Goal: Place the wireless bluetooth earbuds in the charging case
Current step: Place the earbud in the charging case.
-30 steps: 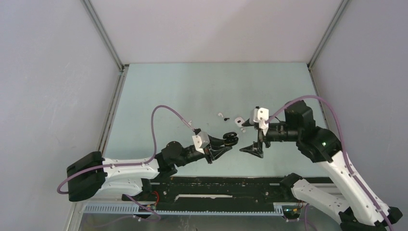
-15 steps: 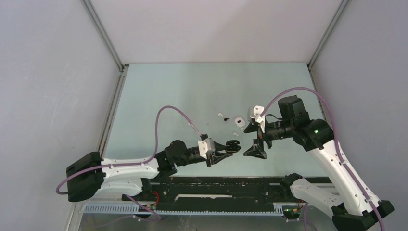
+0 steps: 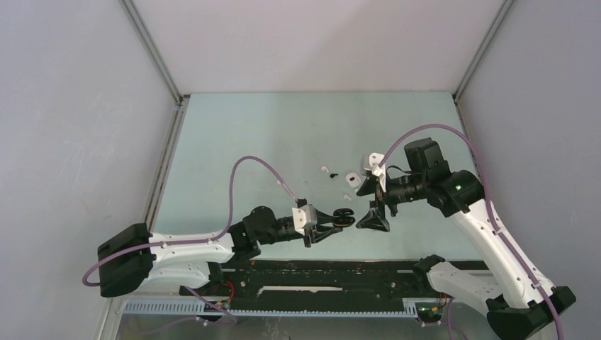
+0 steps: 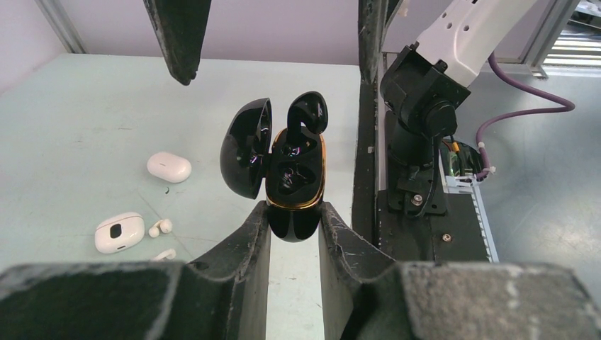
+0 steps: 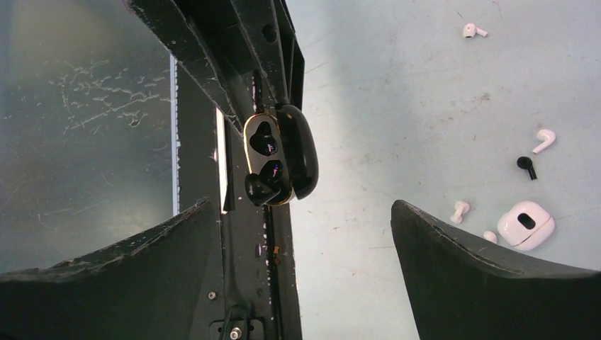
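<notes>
A black charging case (image 4: 294,191) with a gold rim is pinched at its base by my shut left gripper (image 4: 294,216), its lid (image 4: 246,149) swung open. One black earbud (image 4: 308,113) sticks out of the case's far socket, and the near socket shows hollow. My right gripper (image 5: 301,204) stands wide open just beyond the case (image 5: 273,152), with nothing between its fingers (image 5: 439,248). From above, the left gripper (image 3: 333,221) and right gripper (image 3: 373,205) face each other. A loose black earbud (image 5: 526,165) and white earbuds (image 5: 543,139) lie on the table.
A white case (image 5: 526,224) lies on the table with white earbuds (image 5: 459,210) beside it. A second, closed white case (image 4: 169,166) lies farther off. The black base rail (image 3: 319,273) runs along the near edge, and grey walls enclose the table (image 3: 283,127).
My left gripper has carried the black case a little nearer. The right gripper has come down a little and stays open.
</notes>
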Controlling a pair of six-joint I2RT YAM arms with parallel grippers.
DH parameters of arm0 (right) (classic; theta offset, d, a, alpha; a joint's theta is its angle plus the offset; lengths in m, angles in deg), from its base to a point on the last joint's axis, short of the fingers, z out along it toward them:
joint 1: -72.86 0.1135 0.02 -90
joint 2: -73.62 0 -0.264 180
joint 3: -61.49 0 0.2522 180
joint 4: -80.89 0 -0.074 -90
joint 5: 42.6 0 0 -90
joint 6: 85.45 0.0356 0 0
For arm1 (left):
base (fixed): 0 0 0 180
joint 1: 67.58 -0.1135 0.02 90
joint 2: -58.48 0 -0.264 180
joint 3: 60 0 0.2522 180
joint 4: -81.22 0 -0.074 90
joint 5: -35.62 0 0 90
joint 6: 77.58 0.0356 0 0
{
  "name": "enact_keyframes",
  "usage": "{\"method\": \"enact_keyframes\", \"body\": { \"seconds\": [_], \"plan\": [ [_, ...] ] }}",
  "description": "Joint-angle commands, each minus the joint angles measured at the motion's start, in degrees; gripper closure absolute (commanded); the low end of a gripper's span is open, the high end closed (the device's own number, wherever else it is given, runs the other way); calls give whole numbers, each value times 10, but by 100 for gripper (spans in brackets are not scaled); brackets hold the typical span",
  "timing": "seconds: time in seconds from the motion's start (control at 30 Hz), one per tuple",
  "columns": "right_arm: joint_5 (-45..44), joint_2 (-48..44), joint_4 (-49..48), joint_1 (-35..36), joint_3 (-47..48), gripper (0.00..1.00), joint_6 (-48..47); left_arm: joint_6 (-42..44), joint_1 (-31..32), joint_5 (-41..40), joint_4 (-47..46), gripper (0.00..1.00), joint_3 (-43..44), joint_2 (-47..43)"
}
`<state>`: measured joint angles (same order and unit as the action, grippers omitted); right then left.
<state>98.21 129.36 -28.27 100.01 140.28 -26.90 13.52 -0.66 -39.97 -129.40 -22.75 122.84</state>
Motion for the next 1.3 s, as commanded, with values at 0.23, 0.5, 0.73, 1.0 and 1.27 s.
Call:
{"method": "enact_keyframes", "body": {
  "seconds": [0.23, 0.5, 0.73, 1.0, 1.27],
  "plan": [
    [-23, 10, -51, -2, -20, 5, 27, 8, 3, 21, -13, 100, 32, -15],
    [-30, 20, -72, -3, -21, 6, 47, 7, 3, 30, -10, 100, 35, -11],
    [-23, 23, -67, -4, -22, 6, 39, 7, 3, 31, -9, 100, 34, -8],
    [-3, 22, -43, -4, -21, 3, 17, 6, 3, 23, -11, 100, 34, -5],
    [-11, 18, -47, -5, -24, 1, 26, 3, 3, 21, -14, 100, 32, -5]
  ]
}}
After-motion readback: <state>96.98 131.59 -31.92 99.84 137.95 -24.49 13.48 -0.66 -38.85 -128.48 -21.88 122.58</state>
